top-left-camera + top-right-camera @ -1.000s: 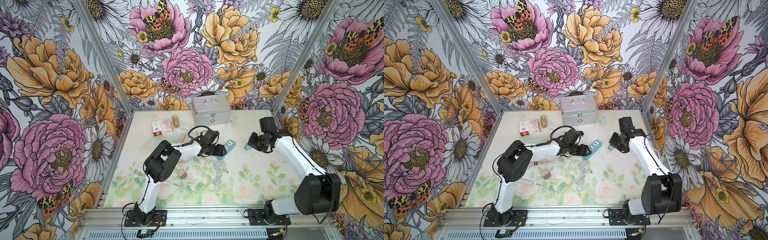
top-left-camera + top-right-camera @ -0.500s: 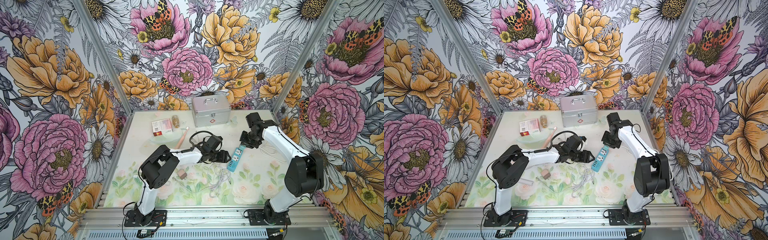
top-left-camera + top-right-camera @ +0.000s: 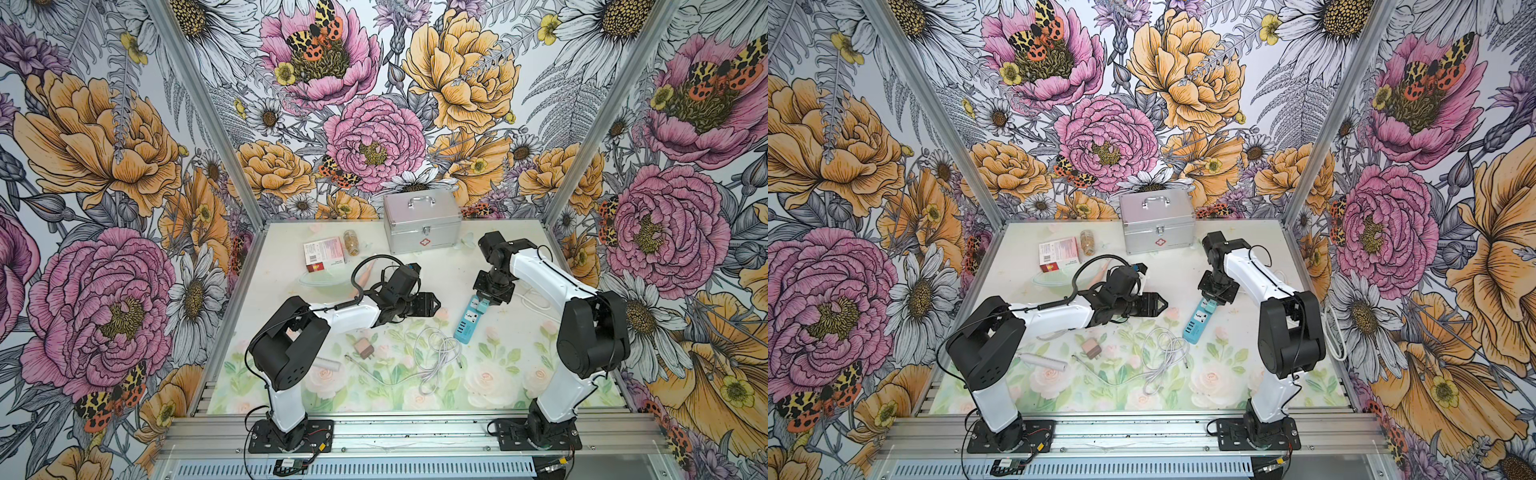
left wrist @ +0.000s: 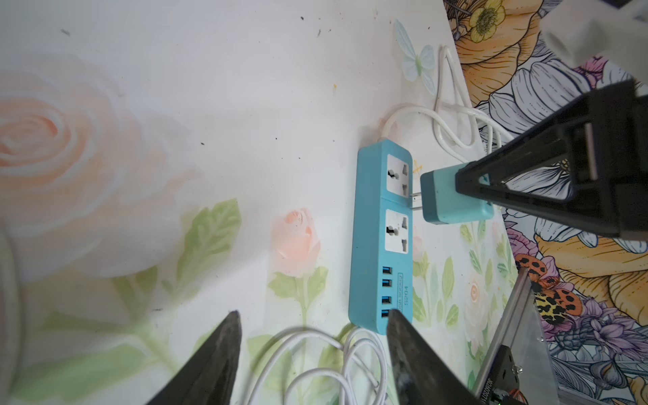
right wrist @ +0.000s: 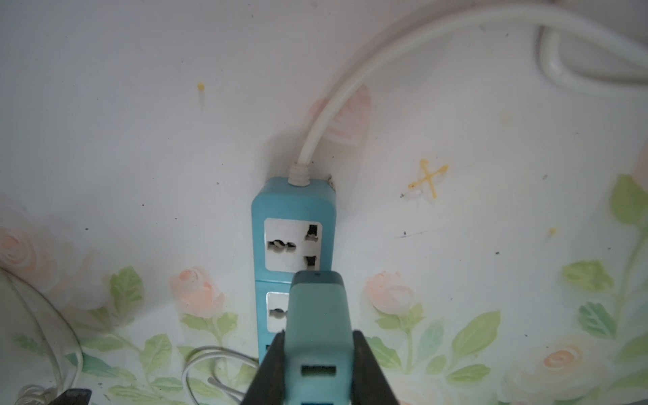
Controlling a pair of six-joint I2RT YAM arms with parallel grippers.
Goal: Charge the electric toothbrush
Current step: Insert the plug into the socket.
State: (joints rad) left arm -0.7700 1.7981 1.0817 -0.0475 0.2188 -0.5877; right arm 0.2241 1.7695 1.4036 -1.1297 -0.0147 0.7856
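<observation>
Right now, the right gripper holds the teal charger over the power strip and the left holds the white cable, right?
No: the left gripper holds nothing; the left wrist view shows its jaws open, the white cable loose. The right gripper does hold the teal charger over the power strip.

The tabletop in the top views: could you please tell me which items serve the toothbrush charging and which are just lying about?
For the job: teal adapter, in the right gripper; blue power strip; white cable; white stick, possibly the toothbrush.
Lying about: silver case; pink box; small jar; brown plug.
</observation>
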